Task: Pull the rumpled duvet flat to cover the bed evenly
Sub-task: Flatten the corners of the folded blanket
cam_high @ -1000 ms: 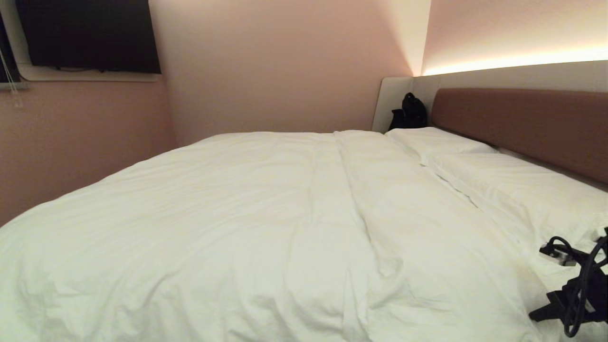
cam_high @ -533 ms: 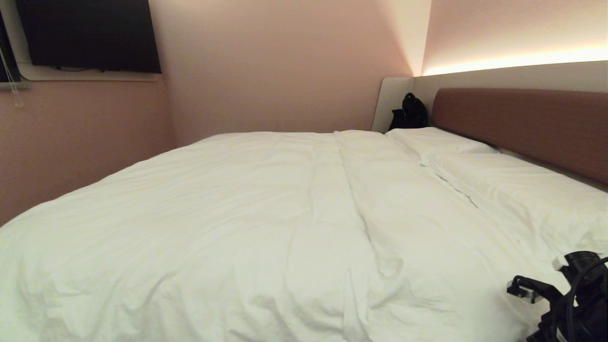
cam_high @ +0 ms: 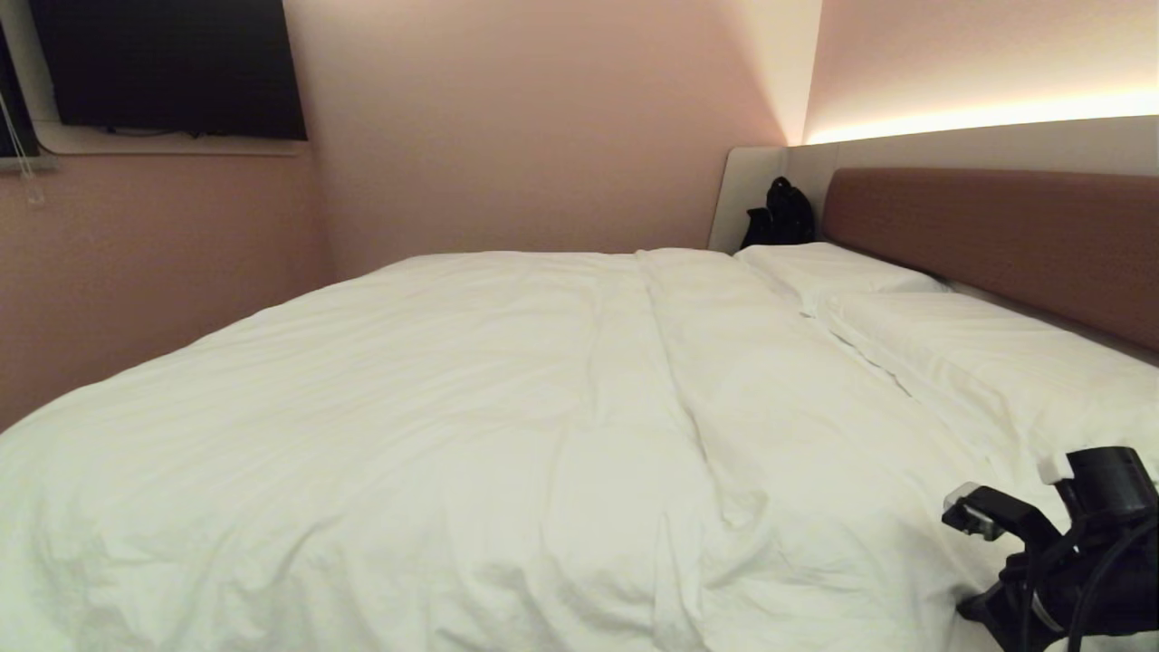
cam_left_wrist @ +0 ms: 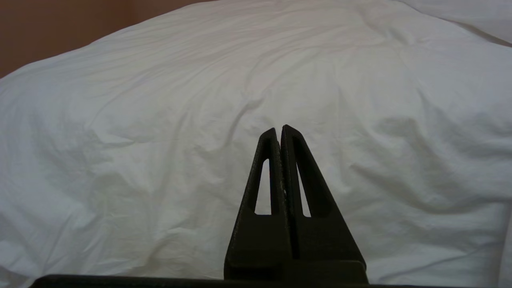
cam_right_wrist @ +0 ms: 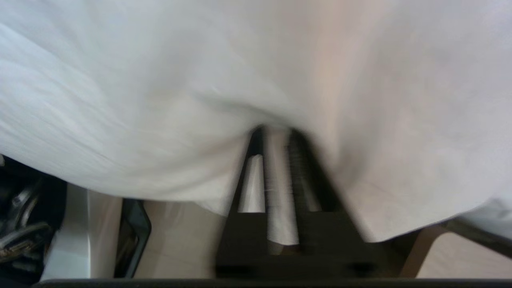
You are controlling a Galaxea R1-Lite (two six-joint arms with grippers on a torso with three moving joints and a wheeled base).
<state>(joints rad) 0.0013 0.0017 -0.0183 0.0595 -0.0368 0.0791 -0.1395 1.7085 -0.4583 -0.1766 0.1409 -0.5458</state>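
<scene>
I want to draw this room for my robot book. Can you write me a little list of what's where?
duvet: white, spread over the bed, creased, one long fold down the middle
pillows: two, side by side at the headboard
left hand: shut, empty, facing the duvet
right hand: at the near right edge, opening, empty, at the duvet cloth
screen: dark, on the wall, upper left
</scene>
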